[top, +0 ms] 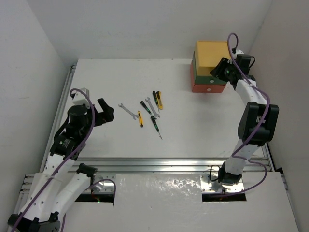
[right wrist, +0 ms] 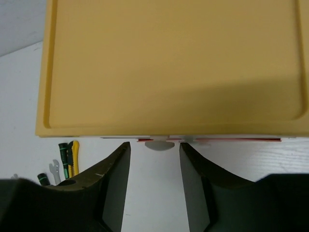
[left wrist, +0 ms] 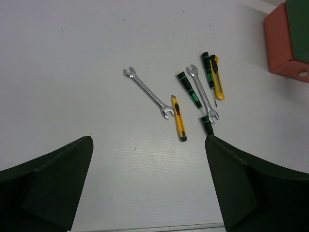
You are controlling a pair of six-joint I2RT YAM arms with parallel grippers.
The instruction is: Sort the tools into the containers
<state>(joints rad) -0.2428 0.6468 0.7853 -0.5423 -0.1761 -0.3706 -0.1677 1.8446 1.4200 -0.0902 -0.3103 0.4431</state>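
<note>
The step in hand looks like opening a drawer, since none of the tools is in a container yet. The stack of three box drawers sits at about 2 o'clock from the tools: a yellow plastic box [top: 212,52] on top, a dark green one [top: 199,71] below and a red-orange one [top: 206,88] at the bottom. The right gripper [right wrist: 154,147] sits at the stack's front. Its fingers stand partway apart, a narrow gap either side of a small white knob [right wrist: 160,144], and I see no contact yet. I cannot tell which drawer that knob belongs to. The next move likely calls for pinching the knob squarely and pulling straight toward 6 o'clock. The two thin silver wrenches [left wrist: 147,92], black-and-green screwdrivers [left wrist: 189,89] and yellow-and-black knife-like tools [left wrist: 179,118] lie loose near the white table's [top: 203,135] middle. The left gripper [left wrist: 148,140] hovers at their 9 o'clock, spread wide and empty.
</note>
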